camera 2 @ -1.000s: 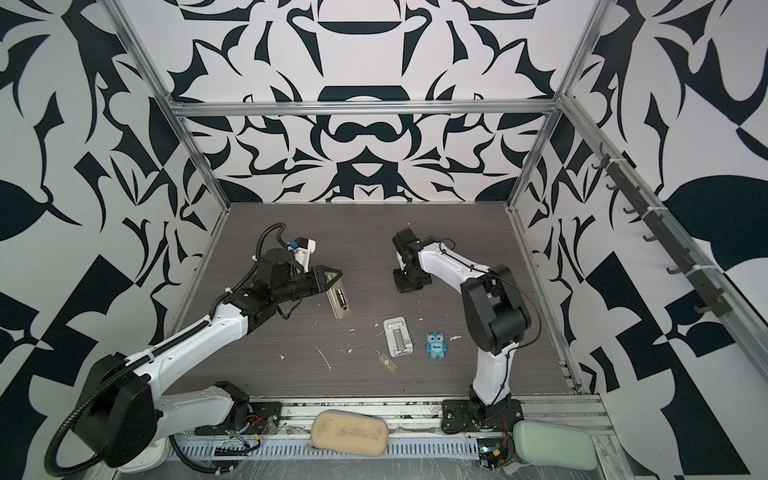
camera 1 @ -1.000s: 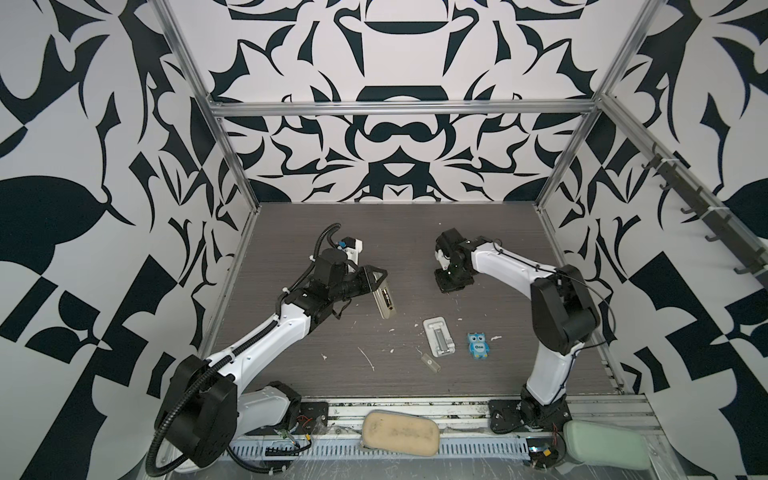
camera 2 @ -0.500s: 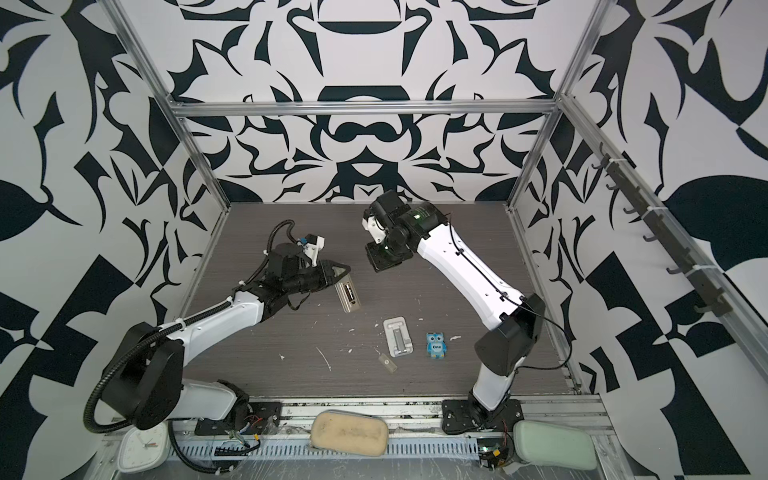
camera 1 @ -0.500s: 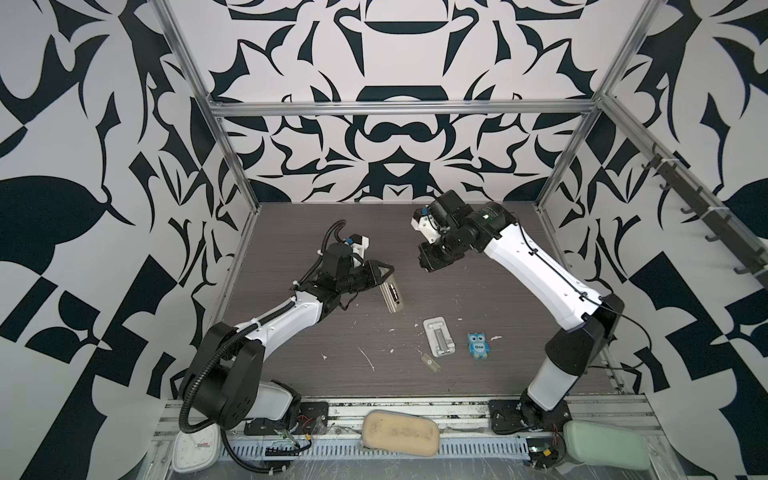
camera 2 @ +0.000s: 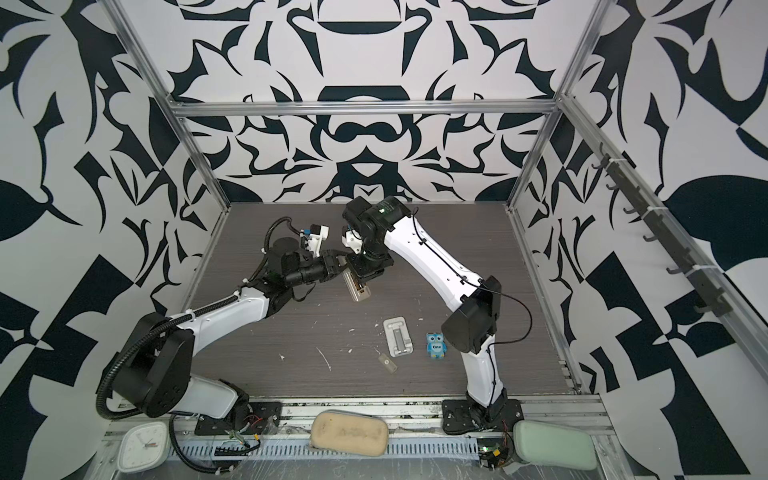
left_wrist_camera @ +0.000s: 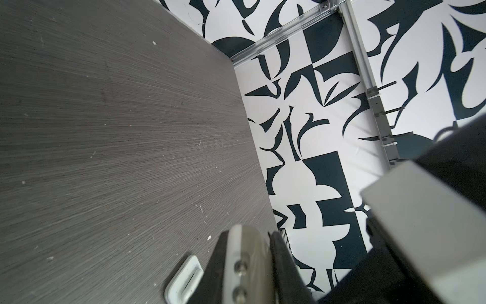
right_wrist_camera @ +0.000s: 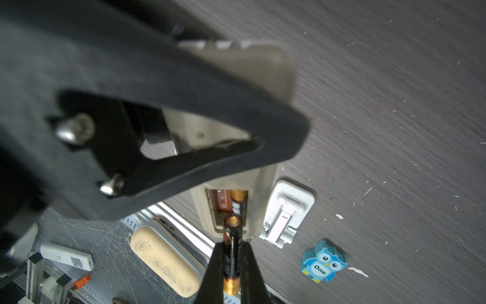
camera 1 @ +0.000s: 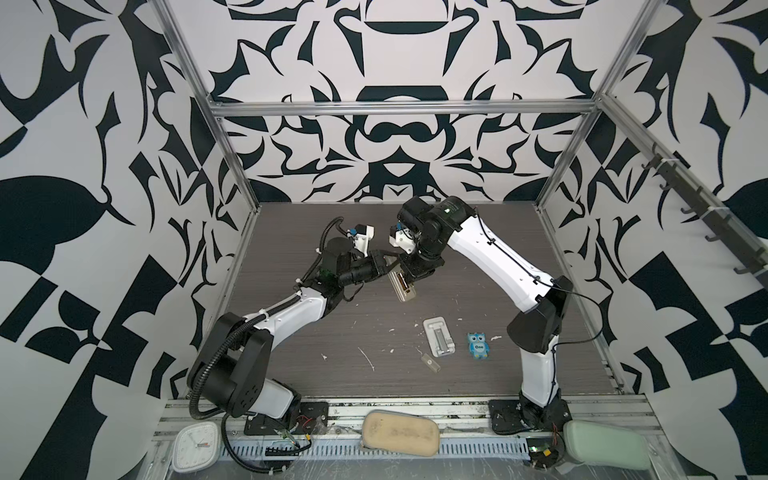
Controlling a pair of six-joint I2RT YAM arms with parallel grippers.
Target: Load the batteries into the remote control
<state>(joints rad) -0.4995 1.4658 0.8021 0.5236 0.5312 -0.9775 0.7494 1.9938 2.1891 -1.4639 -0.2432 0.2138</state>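
In both top views my left gripper (camera 1: 384, 266) (camera 2: 338, 266) is shut on one end of the remote control (camera 1: 401, 286) (camera 2: 358, 289) and holds it above the table, back side up. My right gripper (camera 1: 415, 277) (camera 2: 365, 277) hangs right over it. In the right wrist view, that gripper (right_wrist_camera: 232, 263) is shut on a dark battery with gold ends (right_wrist_camera: 232, 244), whose tip is at the remote's (right_wrist_camera: 259, 189) open bay. Another battery (right_wrist_camera: 238, 204) lies in the bay. In the left wrist view the remote (left_wrist_camera: 249, 250) sits between the left gripper's fingers (left_wrist_camera: 284, 263).
A white ribbed stand (camera 1: 438, 340) and a blue owl figure (camera 1: 478, 345) lie on the table at the front right. A small clear piece (camera 1: 430, 363) lies beside the stand. A beige pad (camera 1: 399, 432), a green pad (camera 1: 604, 444) and a clock (camera 1: 195, 446) sit along the front rail.
The right arm has swung from the back right over to the remote. The left arm has carried the remote a little to the right and further back. Both grips are unchanged.
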